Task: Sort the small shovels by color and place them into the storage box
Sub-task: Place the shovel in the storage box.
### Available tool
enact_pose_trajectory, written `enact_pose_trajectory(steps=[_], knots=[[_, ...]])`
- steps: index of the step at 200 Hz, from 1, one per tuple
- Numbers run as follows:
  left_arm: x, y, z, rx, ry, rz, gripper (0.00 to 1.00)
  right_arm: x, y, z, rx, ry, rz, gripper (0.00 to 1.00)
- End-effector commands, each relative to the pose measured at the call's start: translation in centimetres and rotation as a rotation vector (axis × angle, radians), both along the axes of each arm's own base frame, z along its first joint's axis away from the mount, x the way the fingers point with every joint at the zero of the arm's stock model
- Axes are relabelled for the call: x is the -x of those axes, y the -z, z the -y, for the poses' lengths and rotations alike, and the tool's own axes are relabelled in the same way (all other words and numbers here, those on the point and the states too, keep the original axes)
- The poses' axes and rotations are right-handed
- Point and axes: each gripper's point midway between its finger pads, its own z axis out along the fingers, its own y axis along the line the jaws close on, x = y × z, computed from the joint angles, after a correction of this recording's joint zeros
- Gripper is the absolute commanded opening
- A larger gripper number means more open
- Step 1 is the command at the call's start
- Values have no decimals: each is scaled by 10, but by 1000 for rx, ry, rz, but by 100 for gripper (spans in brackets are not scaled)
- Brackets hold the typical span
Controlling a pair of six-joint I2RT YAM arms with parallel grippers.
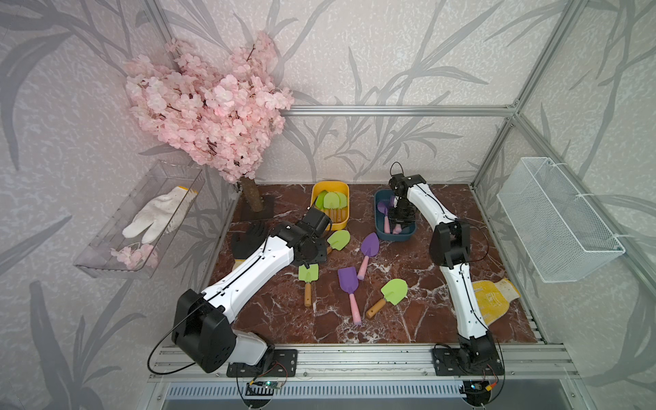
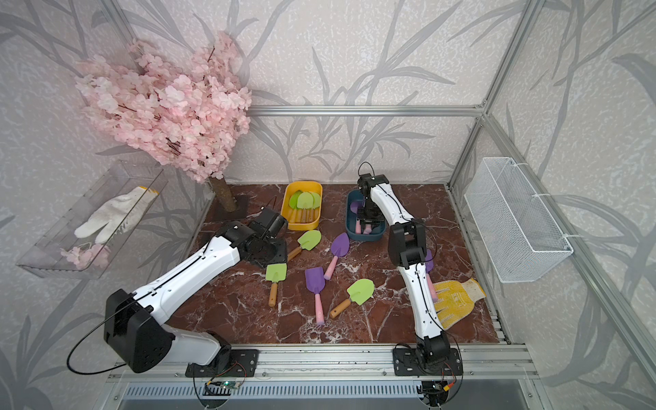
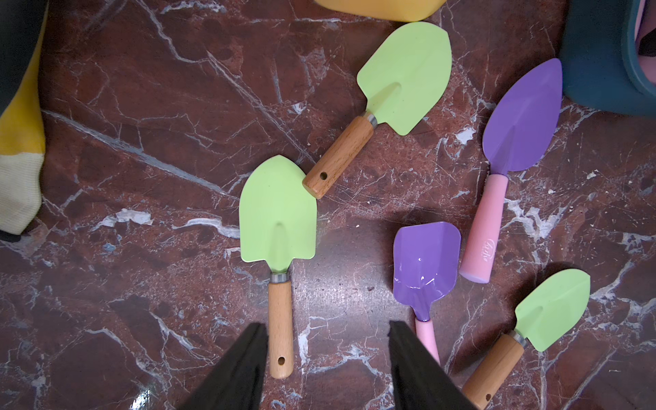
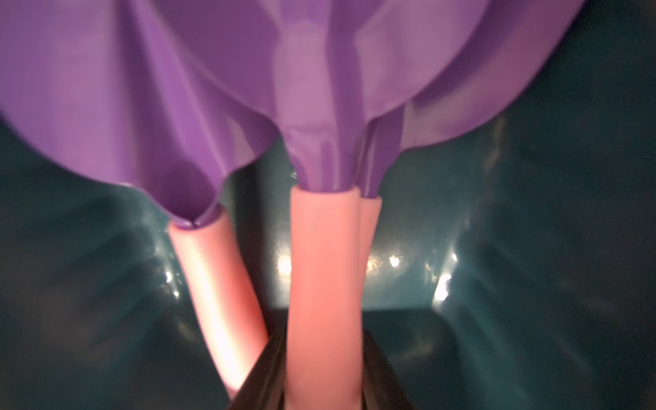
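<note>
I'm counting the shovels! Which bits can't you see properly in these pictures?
Purple shovels in the blue box: right gripper covers most in both top views; right wrist view is blurry.
One purple shovel: mostly behind the right arm in a top view.
Black glove: partly under the left arm.
Right gripper's grip: unclear.

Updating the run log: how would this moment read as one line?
left pincer: open, above green shovel | right pincer: opening around purple shovel handle, inside blue box

The purple shovel [image 4: 323, 284] has a glossy blade and a matt pink handle; the teal tub [image 4: 532, 248] is shiny plastic. The green shovel [image 3: 278, 213] pairs a matt blade, metal collar and smooth wooden handle. Polished marble-patterned tabletop [image 3: 142, 142]; knitted cloth glove [image 2: 458, 301].
</note>
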Motion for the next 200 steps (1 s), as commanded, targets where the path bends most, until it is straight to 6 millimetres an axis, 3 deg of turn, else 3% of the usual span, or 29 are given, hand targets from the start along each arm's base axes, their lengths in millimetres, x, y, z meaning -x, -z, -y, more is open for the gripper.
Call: enact_pose_trajectory(steps=[1,56,112,153,200], knots=[[-1,-2,0,-7,13,4,58,7,11,0,17,-7,-42,35],[0,-2,-1,-9,10,3,58,7,12,0,20,-6,-44,35],[0,-3,0,-7,11,7,59,3,1,3,26,-1,-17,37],[0,-8,-1,-2,8,17,59,-3,-24,8,31,12,34,45],[2,-17,-3,7,1,32,59,-9,-74,15,27,34,128,54]])
